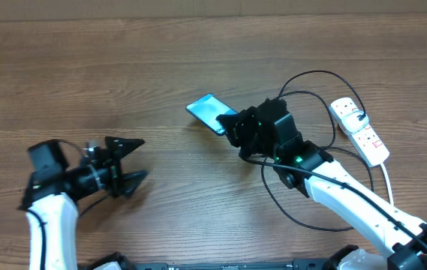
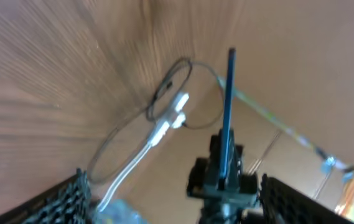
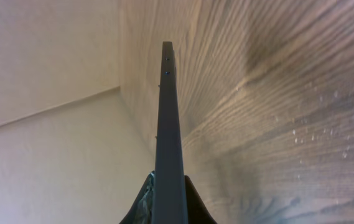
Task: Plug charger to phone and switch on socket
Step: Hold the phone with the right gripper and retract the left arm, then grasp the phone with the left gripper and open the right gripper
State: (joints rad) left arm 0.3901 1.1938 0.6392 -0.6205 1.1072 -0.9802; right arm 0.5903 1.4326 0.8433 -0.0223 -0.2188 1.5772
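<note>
My right gripper (image 1: 234,124) is shut on the phone (image 1: 210,111), holding it by one end with its teal screen up above the table. In the right wrist view the phone (image 3: 168,118) shows edge-on between the fingers (image 3: 169,202). My left gripper (image 1: 141,159) is open and empty, left of the phone and pointing toward it. The left wrist view shows the phone (image 2: 228,106) edge-on between my open fingers (image 2: 173,208). The charger (image 1: 312,76), a thin black cable, loops from the socket (image 1: 360,131) under the right arm. I cannot make out its connector tip.
The socket's white cord (image 1: 388,184) runs toward the front right edge. The blurred left wrist view shows the socket (image 2: 170,115) and the cable loop (image 2: 164,93) beyond the phone. Bare wooden table (image 1: 123,75) lies to the left and back.
</note>
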